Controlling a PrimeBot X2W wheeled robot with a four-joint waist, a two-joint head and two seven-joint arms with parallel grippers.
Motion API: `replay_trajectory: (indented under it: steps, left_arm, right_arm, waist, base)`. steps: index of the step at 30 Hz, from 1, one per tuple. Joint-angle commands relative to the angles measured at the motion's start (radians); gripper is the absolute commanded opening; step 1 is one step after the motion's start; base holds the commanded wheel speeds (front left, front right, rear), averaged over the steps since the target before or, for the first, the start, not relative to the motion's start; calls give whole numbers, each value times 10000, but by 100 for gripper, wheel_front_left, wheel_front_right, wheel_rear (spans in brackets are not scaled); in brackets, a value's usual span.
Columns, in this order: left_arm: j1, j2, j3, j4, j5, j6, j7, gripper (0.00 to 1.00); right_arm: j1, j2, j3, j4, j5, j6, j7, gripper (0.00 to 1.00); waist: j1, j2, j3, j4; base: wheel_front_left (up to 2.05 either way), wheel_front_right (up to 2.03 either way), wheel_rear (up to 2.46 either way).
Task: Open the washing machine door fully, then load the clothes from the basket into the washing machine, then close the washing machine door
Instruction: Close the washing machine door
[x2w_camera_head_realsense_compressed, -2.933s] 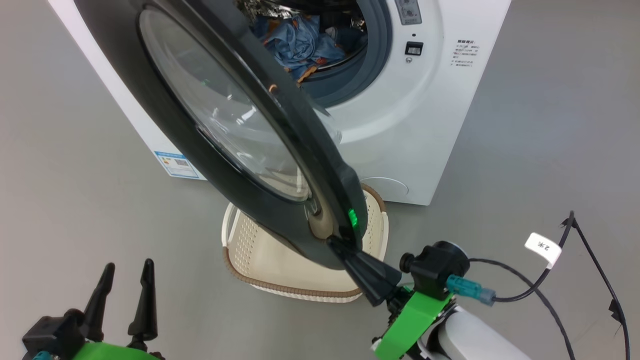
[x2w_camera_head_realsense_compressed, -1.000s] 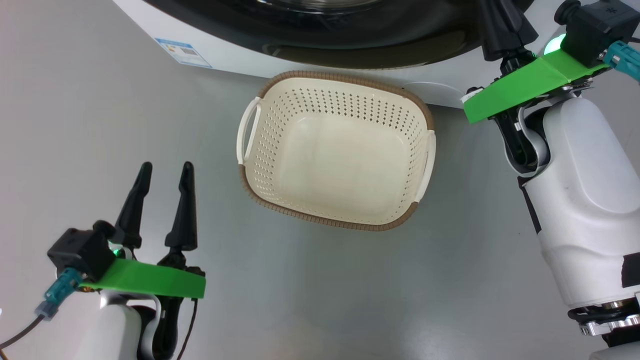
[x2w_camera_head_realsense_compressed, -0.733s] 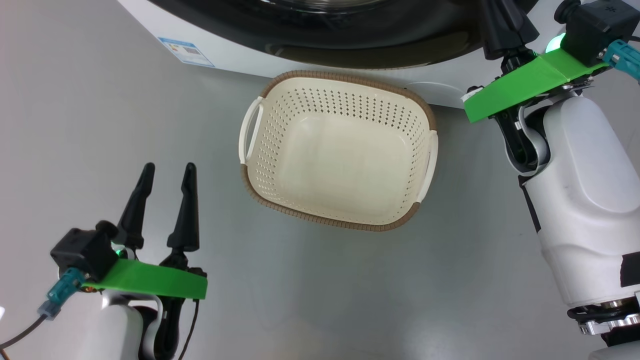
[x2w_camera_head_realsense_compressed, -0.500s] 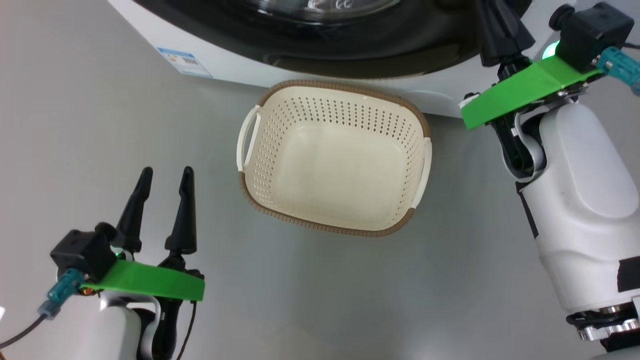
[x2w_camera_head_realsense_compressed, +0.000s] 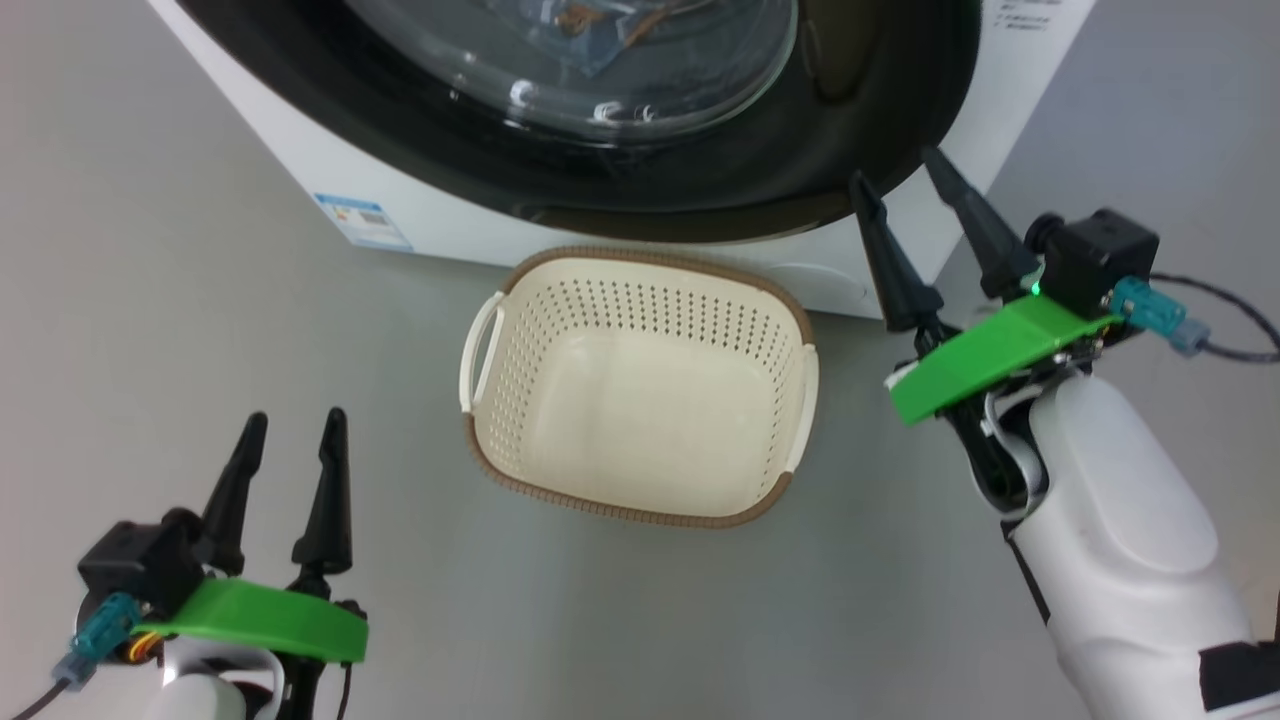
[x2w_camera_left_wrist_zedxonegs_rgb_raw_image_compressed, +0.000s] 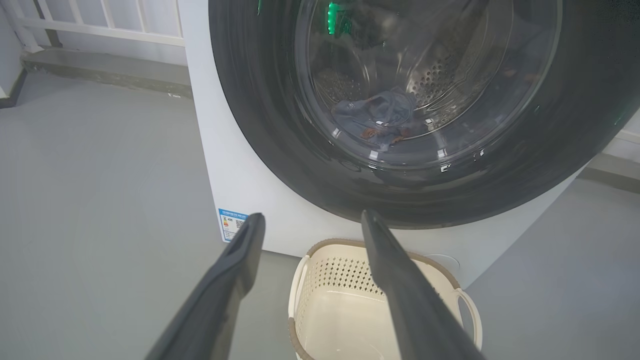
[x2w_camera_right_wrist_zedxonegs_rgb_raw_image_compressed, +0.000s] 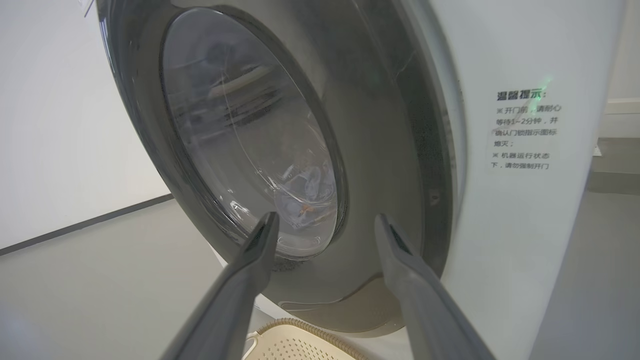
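The washing machine (x2w_camera_head_realsense_compressed: 450, 215) is a white box at the top of the head view. Its glossy black washing machine door (x2w_camera_head_realsense_compressed: 880, 80) lies flat against the front. Through the glass I see the light blue clothes (x2w_camera_head_realsense_compressed: 600, 20) inside the drum; they also show in the left wrist view, clothes (x2w_camera_left_wrist_zedxonegs_rgb_raw_image_compressed: 385, 115), and the right wrist view, clothes (x2w_camera_right_wrist_zedxonegs_rgb_raw_image_compressed: 305, 190). The cream basket (x2w_camera_head_realsense_compressed: 640, 310) stands empty on the floor in front. My right gripper (x2w_camera_head_realsense_compressed: 895, 170) is open just off the door's lower right edge, holding nothing. My left gripper (x2w_camera_head_realsense_compressed: 295, 420) is open at the lower left, apart from the basket.
Grey floor lies all around the basket. A blue label sticker (x2w_camera_head_realsense_compressed: 362, 220) marks the machine's lower left corner. A dark cable (x2w_camera_head_realsense_compressed: 1230, 330) trails from my right wrist. A white railing (x2w_camera_left_wrist_zedxonegs_rgb_raw_image_compressed: 100, 20) runs behind the machine, and a printed notice (x2w_camera_right_wrist_zedxonegs_rgb_raw_image_compressed: 522, 130) sits on its front.
The door, half open earlier, now lies against the machine. My right gripper has opened and drawn back from the door's edge. The head camera has shifted; my left gripper stays open.
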Motion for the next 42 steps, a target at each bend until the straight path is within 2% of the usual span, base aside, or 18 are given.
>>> replay_trajectory:
  steps: [1, 8, 23, 42]
  left_arm:
    - [41, 333, 388, -165, -10, -16, -65, 100]
    - [438, 580, 457, -40, 20, -16, -65, 100]
    - [914, 1002, 938, 309, 8, -16, -65, 100]
    - [1363, 1167, 1463, 499, 258, -16, -65, 100]
  right_arm:
    - [200, 217, 244, -290, 110, -23, -48, 100]
    - [1179, 204, 222, -392, 175, -23, -48, 100]
    - [2972, 27, -479, -609, 64, -23, -48, 100]
    - [4203, -168, -1035, -941, -17, -23, -48, 100]
  waist:
    - [0, 0, -341, -242]
    - [0, 0, -882, -662]
    - [0, 0, -1581, -1792]
    - [0, 0, -2112, -2722]
  base:
    - [0, 0, 0]
    - [0, 0, 0]
    - [0, 0, 0]
    - [0, 0, 0]
